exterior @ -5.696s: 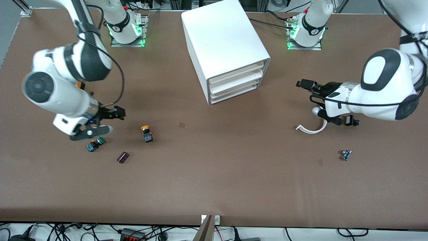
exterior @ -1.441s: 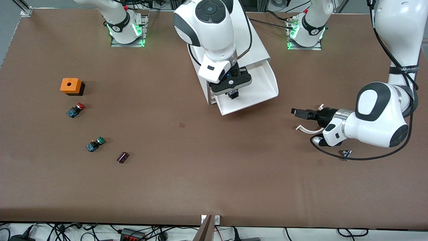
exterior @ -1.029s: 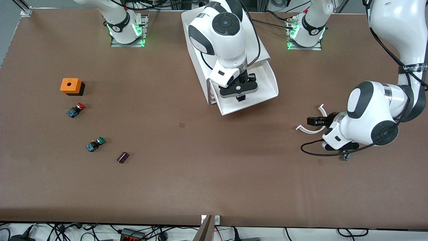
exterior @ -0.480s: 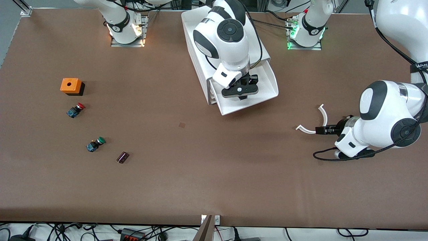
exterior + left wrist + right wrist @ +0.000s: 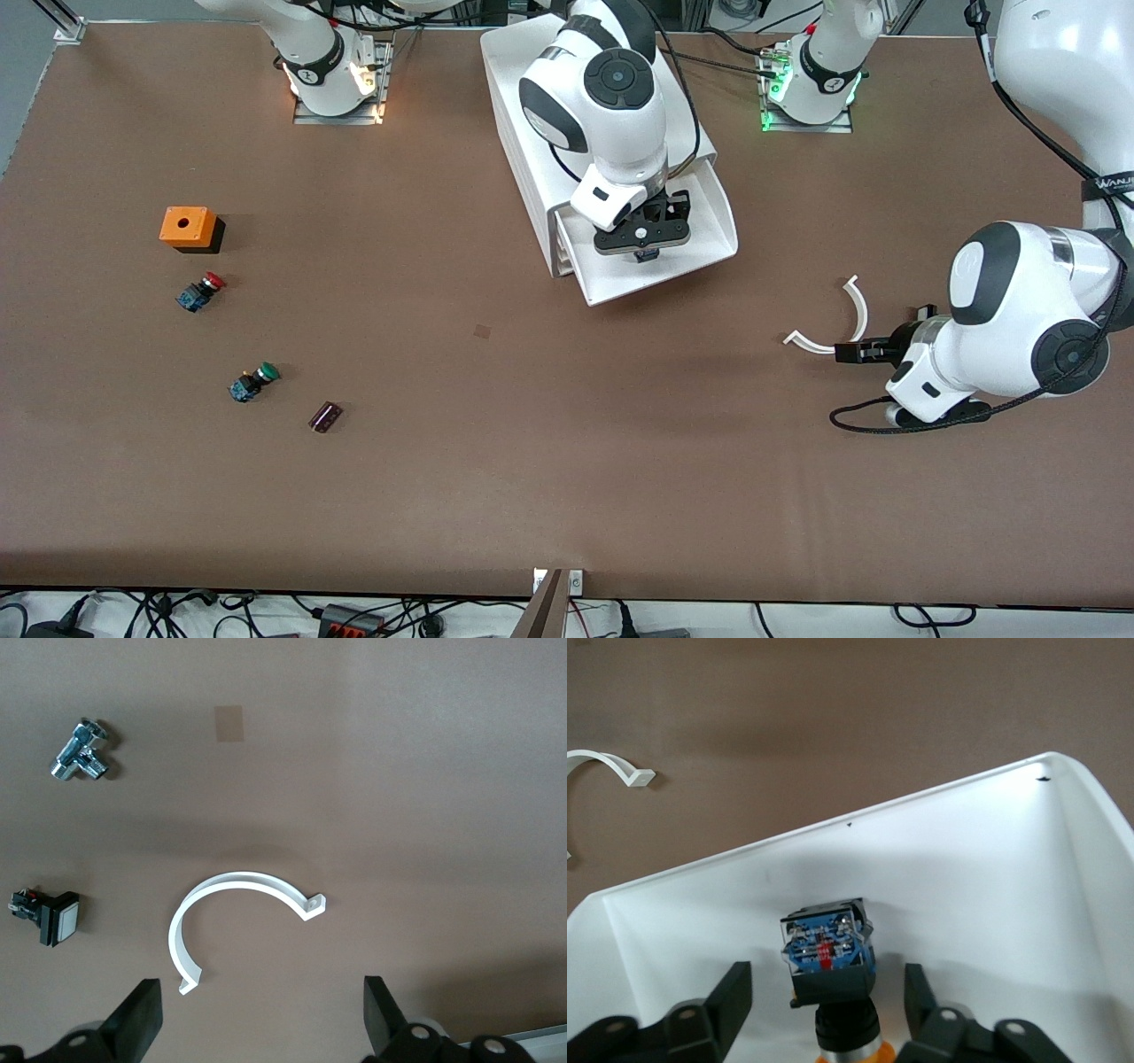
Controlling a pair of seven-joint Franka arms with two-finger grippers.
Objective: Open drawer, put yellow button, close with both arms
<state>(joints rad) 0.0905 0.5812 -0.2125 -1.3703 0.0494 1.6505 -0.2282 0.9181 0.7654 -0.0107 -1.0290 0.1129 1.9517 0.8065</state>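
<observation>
Over the brown worktop (image 5: 532, 461), the yellow button (image 5: 828, 961) is released into the drawer (image 5: 709, 232) between the right end effector (image 5: 644, 252) spread fingers, best lifted straight; the left end effector (image 5: 850, 353) waits wide, empty.

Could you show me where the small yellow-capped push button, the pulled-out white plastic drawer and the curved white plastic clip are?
Yellow-capped push button (image 5: 827, 950), right wrist view, on its blue body.
Pulled-out white plastic drawer (image 5: 713, 232), front view, on its side wall.
Curved white plastic clip (image 5: 244, 880), left wrist view, on its arc.

Only one text can be partly read: white letters "WANJ" on a black strap (image 5: 1107, 184) around the left arm (image 5: 1028, 319), cut off by the picture edge. Nothing else is legible.
</observation>
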